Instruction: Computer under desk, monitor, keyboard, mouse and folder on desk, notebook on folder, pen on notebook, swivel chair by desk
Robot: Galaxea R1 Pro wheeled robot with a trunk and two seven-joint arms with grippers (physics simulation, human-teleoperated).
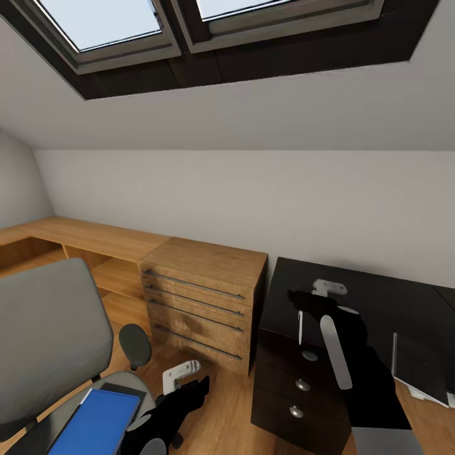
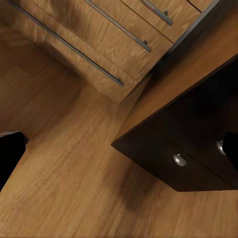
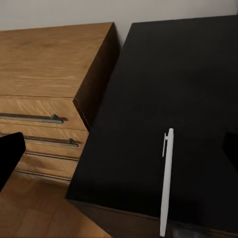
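In the head view, the right gripper [image 1: 316,303] is hovering over the near end of the glossy black desk [image 1: 379,297], with the thin white pen [image 1: 300,327] lying on the top just beside its dark fingers; whether the fingers are wide or narrow I cannot tell. A dark notebook [image 1: 418,368] with white page edges is leaning just past the right arm. The left gripper [image 1: 189,379] is hanging low above the wooden floor [image 1: 227,404], its finger gap too dark to judge. Just beside it, the bright blue folder [image 1: 95,422] is lying flat on the grey padded seat of the swivel chair [image 1: 44,341]. A light wooden drawer chest [image 1: 208,297] is standing against the white wall, beside the desk, under sloped skylights. In the left wrist view, beyond the fingers, the floor [image 2: 74,188], the chest's drawer fronts [image 2: 99,44] and the desk's dark drawers with round knobs [image 2: 179,159] are showing. In the right wrist view, the pen [image 3: 166,181] is lying between the two dark fingertips at the frame edges, which are standing wide apart, on the black top [image 3: 173,89], with the chest [image 3: 49,84] beyond.
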